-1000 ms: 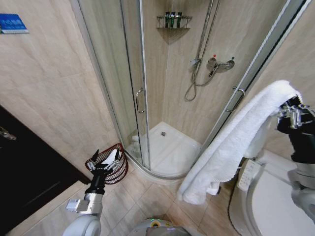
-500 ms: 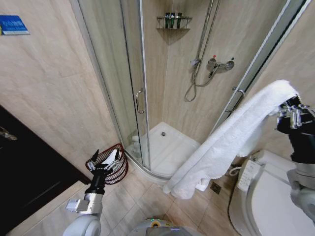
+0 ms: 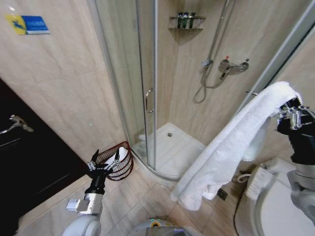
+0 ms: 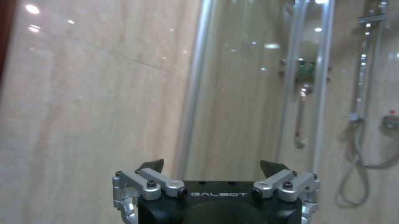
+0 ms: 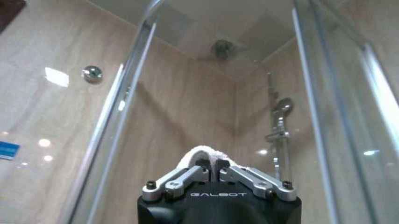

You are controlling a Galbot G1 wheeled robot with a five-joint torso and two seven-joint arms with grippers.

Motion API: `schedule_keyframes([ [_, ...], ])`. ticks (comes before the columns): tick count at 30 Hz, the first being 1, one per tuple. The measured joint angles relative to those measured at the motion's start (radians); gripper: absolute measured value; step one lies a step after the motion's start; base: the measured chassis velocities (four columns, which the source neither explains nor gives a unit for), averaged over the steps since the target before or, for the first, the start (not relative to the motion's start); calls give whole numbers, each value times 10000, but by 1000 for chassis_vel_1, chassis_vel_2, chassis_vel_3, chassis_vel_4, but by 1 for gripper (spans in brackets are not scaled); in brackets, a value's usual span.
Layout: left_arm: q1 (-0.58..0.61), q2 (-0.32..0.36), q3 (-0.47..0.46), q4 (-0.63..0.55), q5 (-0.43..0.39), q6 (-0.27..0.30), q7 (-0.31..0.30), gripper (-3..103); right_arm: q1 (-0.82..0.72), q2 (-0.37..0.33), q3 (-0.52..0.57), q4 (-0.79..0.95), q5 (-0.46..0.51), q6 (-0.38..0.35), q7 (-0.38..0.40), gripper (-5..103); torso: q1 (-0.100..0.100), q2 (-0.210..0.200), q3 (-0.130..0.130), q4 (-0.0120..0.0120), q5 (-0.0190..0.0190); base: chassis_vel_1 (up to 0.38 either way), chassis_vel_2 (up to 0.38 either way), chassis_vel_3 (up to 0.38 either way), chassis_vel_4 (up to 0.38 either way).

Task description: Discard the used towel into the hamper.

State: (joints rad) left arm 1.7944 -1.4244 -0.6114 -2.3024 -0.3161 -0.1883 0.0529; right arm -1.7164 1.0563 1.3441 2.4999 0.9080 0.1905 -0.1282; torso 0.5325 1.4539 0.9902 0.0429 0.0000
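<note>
From the head view I see the shower enclosure [image 3: 162, 98] filling the middle of the room, its curved glass door standing between the tiled wall and the white shower tray [image 3: 172, 147]. The towel [image 3: 231, 147] is the next biggest thing: a long white drape hanging from my right tool [image 3: 294, 114], raised at the right edge, its lower end dangling above the floor tiles just beside the toilet [image 3: 275, 206]. The right wrist view adds what the head view hides: that tool's fingers [image 5: 187, 176] are clenched together on a small fold of towel poking up between them. The hamper [image 3: 117, 160] sits on the floor against the wall, just beside the enclosure's corner, something white inside it. My left tool [image 3: 104, 163] is held low in front of the hamper; the left wrist view shows its fingertips [image 4: 153, 165] spread wide apart, grasping nothing, facing the glass.
</note>
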Motion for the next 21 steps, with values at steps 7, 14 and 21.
schedule_keyframes([
  [7, 0, 0, 0, 0, 0, 0, 0, 100, 40, -3, 14, 0, -83, -75, -48, 4, -6, -10, -4, -1, 1, 36, 43, 44, 44],
  [14, 0, -1, 1, 0, 0, 0, 0, 100, 146, -79, -34, 0, -105, -108, -66, 4, -9, -16, -8, -2, 2, 64, 66, -64, -77],
  [21, 0, 1, 0, 0, 0, 0, 0, 100, 261, -121, -111, 0, -124, -113, -40, 4, -11, -23, -9, 0, -1, 189, 188, -187, -181],
])
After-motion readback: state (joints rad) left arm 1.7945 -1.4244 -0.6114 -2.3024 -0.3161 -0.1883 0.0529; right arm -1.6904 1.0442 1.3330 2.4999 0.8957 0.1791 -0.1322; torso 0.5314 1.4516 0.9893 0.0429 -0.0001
